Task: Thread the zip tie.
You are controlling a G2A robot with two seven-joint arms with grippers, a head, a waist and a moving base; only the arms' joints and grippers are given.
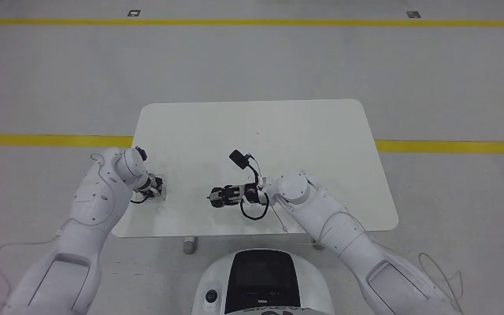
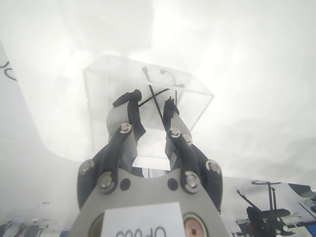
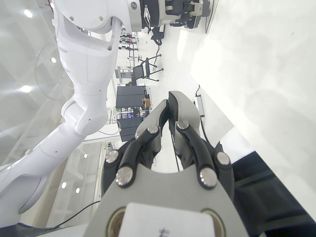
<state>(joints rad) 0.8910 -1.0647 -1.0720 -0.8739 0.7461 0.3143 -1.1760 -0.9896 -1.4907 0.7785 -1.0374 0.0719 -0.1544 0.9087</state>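
A small clear box (image 2: 98, 94) near the table's left edge holds several black zip ties (image 2: 154, 97), two of them crossed. My left gripper (image 2: 152, 101) is open, its fingers reaching into the box on either side of the crossed ties; in the top view it (image 1: 154, 189) meets the box (image 1: 160, 183). My right gripper (image 3: 170, 98) is shut on a thin black zip tie (image 3: 175, 154), whose strip runs back between the fingers toward the wrist. In the top view that gripper (image 1: 213, 196) points left over the table's front middle, well apart from the box.
The white table (image 1: 315, 134) has rounded corners and bare surface behind and to the right of both grippers. Grey floor with yellow lines (image 1: 441, 146) surrounds it. In the right wrist view the left arm (image 3: 84, 50) and the box (image 3: 212, 3) show farther off.
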